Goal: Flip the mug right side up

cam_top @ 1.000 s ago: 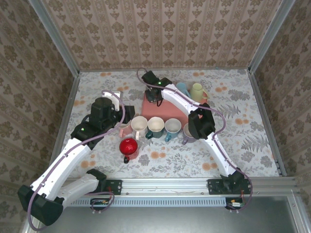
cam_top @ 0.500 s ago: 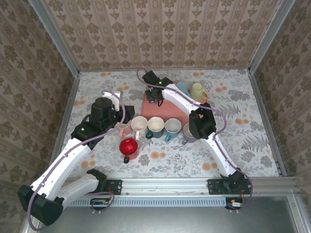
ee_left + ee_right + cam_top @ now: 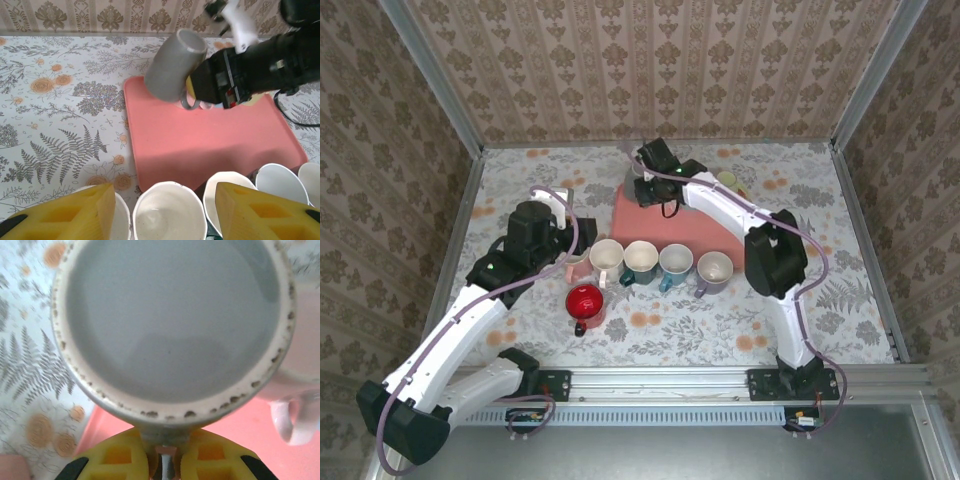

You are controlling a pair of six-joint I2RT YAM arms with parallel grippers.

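Above the pink mat's (image 3: 210, 150) far end, the grey mug (image 3: 175, 65) hangs tipped, its handle pinched in the right gripper (image 3: 167, 462). The right wrist view looks at the underside of the mug. By the mat's near edge, the left gripper (image 3: 162, 200) is spread wide over empty white mugs (image 3: 169, 220).

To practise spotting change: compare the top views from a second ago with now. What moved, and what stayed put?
The right arm swung its elbow rightward, uncovering the purple mug at the row's end; its wrist shifted back and right. The right gripper is clamped on the handle of the grey mug, which tilts over the pink mat. The left arm, red mug and mug row stayed.
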